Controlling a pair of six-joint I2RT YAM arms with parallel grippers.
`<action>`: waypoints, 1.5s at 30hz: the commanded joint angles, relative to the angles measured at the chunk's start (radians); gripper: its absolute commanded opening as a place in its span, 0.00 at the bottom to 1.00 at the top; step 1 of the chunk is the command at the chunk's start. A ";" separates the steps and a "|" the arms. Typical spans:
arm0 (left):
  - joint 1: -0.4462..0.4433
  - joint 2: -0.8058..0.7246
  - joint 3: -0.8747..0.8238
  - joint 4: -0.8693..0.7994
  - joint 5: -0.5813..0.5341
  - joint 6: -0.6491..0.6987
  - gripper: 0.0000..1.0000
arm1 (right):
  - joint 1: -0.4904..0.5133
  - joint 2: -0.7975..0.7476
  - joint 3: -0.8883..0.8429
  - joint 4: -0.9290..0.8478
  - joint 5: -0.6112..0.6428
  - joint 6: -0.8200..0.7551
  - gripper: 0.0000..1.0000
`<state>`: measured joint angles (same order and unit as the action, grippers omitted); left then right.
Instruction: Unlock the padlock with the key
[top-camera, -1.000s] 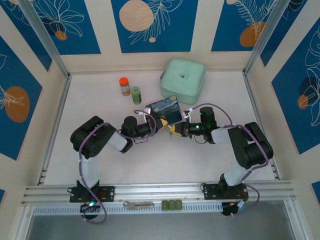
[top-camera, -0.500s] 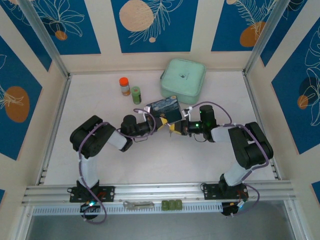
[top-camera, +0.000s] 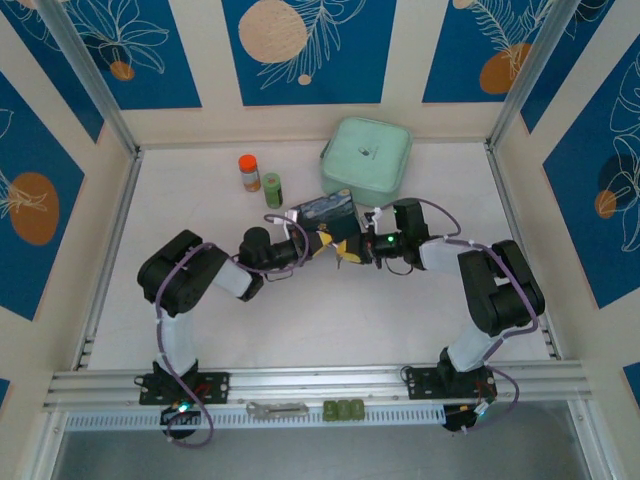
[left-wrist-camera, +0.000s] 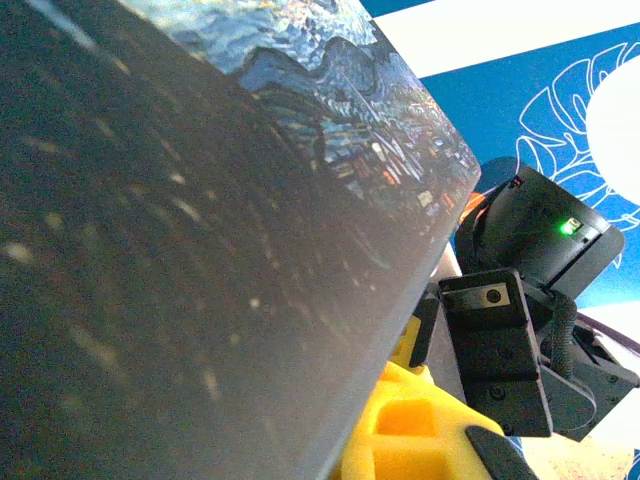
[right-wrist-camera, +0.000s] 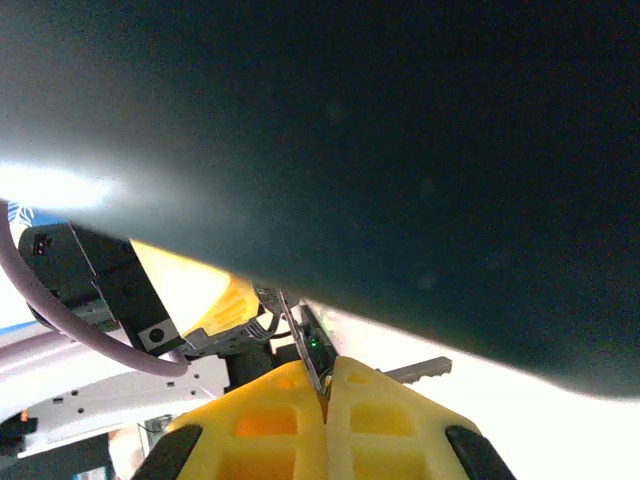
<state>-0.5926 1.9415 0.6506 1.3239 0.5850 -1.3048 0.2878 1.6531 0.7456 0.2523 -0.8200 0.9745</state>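
Note:
My right gripper (right-wrist-camera: 325, 385) is shut on the key (right-wrist-camera: 303, 342), a thin silvery strip standing up between its yellow fingers. A toothed silvery blade (right-wrist-camera: 418, 370) sticks out to the right behind them. The key's tip reaches a small silvery metal piece, the padlock (right-wrist-camera: 264, 298), at the yellow fingertip (right-wrist-camera: 205, 292) of my left gripper; the lock's dark body is mostly hidden. From above, the left gripper (top-camera: 320, 246) and right gripper (top-camera: 349, 251) meet tip to tip at mid-table. The starry-night tin (top-camera: 325, 211) leans over both. In the left wrist view, one yellow finger (left-wrist-camera: 420, 430) peeks from under the tin (left-wrist-camera: 200, 220).
A mint-green case (top-camera: 366, 157) lies at the back. An orange-capped bottle (top-camera: 249, 172) and a green bottle (top-camera: 272, 189) stand back left. On the front rail are a flat grey tool (top-camera: 277, 408) and small green blocks (top-camera: 345, 410). Frame posts and walls close in both sides.
Both grippers have stayed nearly in place, still tip to tip. The tin has shifted back and tilted. The right wrist has swung left.

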 joint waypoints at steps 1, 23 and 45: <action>-0.039 -0.050 -0.002 0.084 0.164 0.025 0.00 | 0.000 -0.028 0.052 -0.007 0.066 0.097 0.00; -0.062 -0.054 0.003 0.084 0.277 0.032 0.00 | 0.033 -0.039 0.230 -0.236 0.175 -0.120 0.00; -0.038 -0.039 0.044 -0.016 0.395 0.051 0.00 | -0.066 -0.031 0.272 -0.446 -0.031 -0.570 0.00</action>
<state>-0.5842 1.9320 0.6930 1.3350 0.7254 -1.3106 0.2417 1.6421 1.0016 -0.3744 -0.8318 0.4339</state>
